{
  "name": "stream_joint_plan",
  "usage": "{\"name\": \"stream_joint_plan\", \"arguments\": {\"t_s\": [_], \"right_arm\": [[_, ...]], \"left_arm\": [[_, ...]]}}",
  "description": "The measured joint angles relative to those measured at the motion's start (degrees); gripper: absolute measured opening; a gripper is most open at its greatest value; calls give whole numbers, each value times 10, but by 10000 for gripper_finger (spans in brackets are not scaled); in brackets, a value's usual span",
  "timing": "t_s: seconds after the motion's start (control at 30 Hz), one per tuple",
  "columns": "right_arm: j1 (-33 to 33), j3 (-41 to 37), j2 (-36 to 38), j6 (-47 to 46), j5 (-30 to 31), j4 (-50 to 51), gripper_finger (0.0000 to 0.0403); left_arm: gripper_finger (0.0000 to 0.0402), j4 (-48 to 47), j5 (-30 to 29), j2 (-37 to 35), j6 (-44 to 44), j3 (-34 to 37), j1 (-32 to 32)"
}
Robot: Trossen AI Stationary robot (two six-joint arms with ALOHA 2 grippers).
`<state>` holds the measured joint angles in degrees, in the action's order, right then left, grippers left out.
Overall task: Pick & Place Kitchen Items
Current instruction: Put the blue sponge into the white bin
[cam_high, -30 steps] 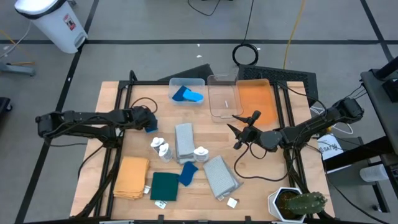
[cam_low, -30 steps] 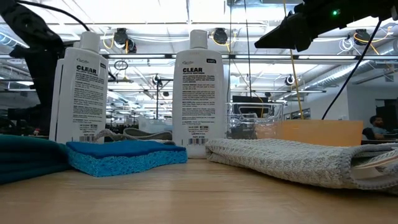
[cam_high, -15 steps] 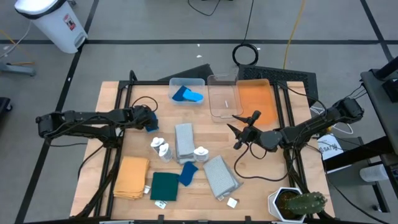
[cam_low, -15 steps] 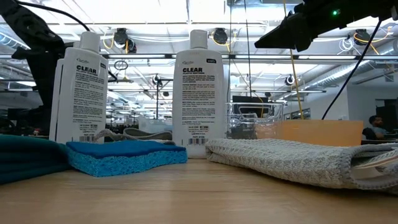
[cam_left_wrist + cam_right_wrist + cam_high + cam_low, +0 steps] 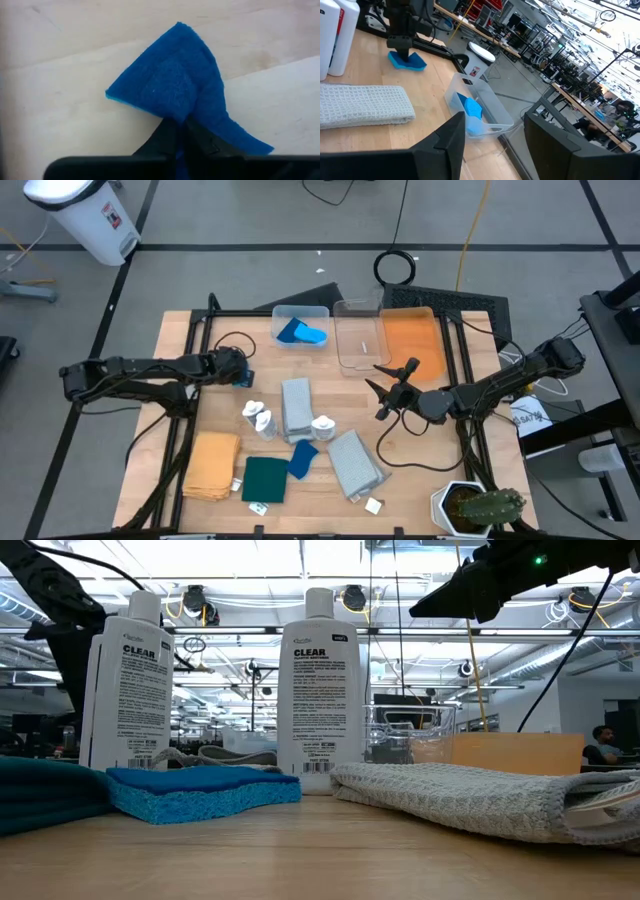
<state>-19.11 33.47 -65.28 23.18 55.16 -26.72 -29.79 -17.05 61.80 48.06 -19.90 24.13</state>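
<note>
— Left pincer?
— Clamped tight on a small blue cloth piece, low over the desk at its left side.
— The right pincer?
— Fingers partly open, empty, hovering beside the orange tray.

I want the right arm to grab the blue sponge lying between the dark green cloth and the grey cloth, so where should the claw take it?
Grip the blue sponge across its short width, coming straight down from above. It lies flat and thin on the table, so a side approach has little to bite on. The dark green cloth and grey cloth crowd its flanks, so place the fingers carefully.
</note>
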Motion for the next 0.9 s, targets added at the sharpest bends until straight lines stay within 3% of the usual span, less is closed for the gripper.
{"name": "stream_joint_plan", "arguments": {"t_s": [0.47,0.73,0.9], "right_arm": [[6,0,0,0,-7,0,171],[43,0,0,-13,-91,-1,171],[87,0,0,-15,-151,-9,171]], "left_arm": [[10,-7,-92,-75,-62,-46,-31],[10,10,-132,-103,-152,-106,-35],[10,99,-133,-103,-236,-118,-47]]}}
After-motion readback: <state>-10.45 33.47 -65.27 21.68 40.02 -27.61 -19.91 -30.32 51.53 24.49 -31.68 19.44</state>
